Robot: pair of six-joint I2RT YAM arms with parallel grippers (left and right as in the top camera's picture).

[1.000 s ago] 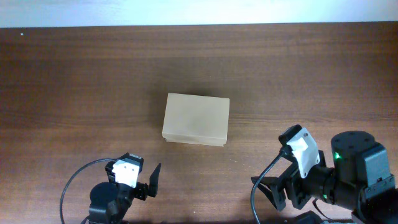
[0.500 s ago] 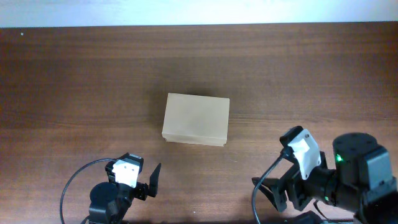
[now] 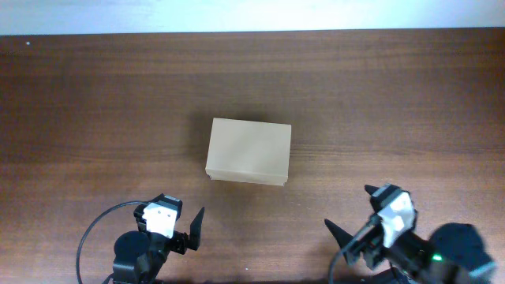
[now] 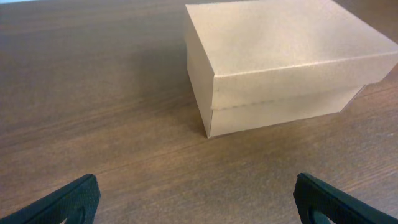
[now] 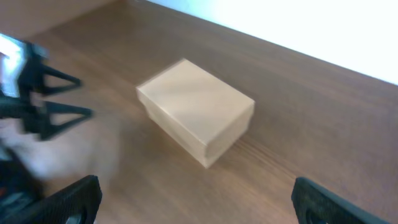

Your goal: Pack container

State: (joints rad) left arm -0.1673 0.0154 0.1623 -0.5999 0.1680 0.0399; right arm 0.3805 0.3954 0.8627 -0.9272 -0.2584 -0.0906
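Jaws wide open on both sides, gripping nothing.
I've got the left arm [image 3: 150, 241] and right arm [image 3: 418, 248] down at the near edge of the table [image 3: 87, 95]; the container [image 3: 248, 151] sits mid-table with its lid down, ahead of them and roughly between, well apart from both.

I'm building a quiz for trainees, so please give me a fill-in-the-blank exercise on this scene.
The lid of the container is ___.
The left gripper and right gripper both stand ___.
Exactly ___ container sits on the table.
Missing words: closed; open; one.
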